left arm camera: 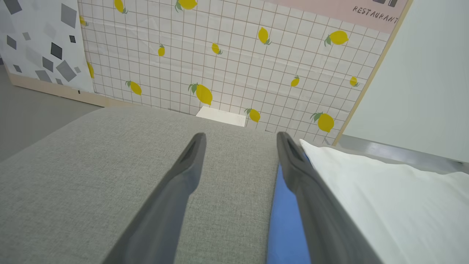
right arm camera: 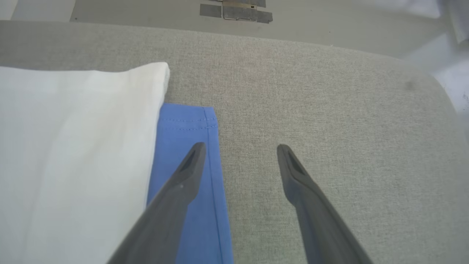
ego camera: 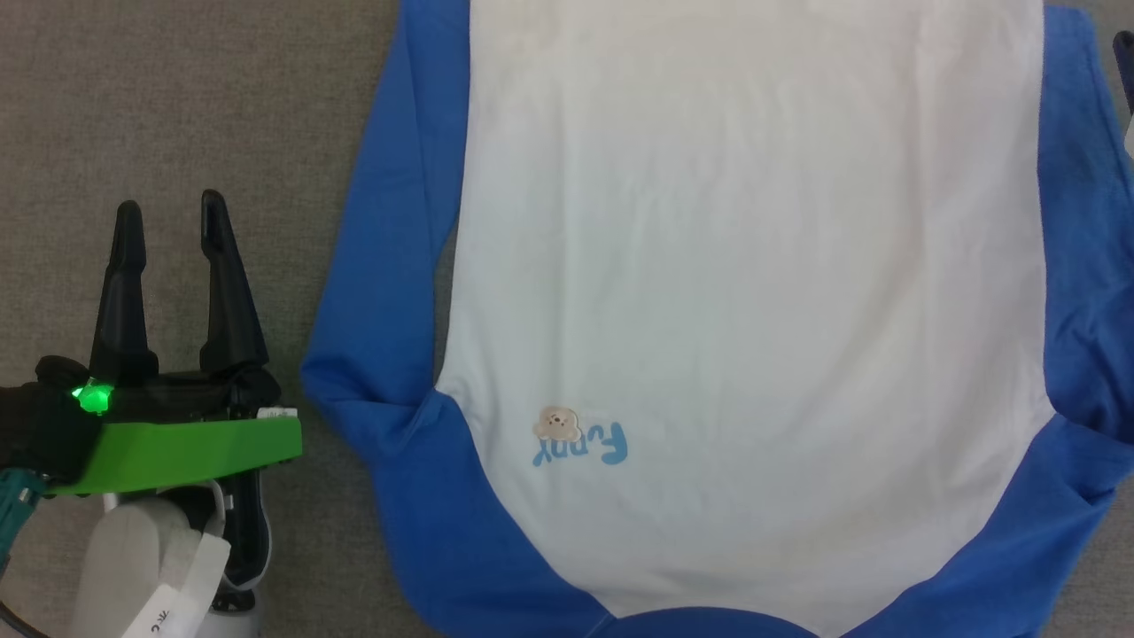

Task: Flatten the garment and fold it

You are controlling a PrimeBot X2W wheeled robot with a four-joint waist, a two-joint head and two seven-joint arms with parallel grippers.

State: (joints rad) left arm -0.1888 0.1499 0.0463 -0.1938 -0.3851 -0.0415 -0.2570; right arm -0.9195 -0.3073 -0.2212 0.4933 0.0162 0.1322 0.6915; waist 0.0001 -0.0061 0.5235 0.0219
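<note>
Garment (ego camera: 753,266) flat; left gripper (ego camera: 170,204) and right gripper (right arm camera: 240,147) both wide, empty, flanking it; best pinch each blue sleeve (ego camera: 381,266) near cuff (right arm camera: 188,117), fold inward evenly.

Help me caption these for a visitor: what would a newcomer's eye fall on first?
The garment, white with blue sleeves, lies spread flat on the grey surface across the head view, a tiny bear patch on its chest. The left gripper, open, with a bright green bracket, is beside the sleeve at that view's left. In the left wrist view a lemon-print wall stands beyond the surface.
</note>
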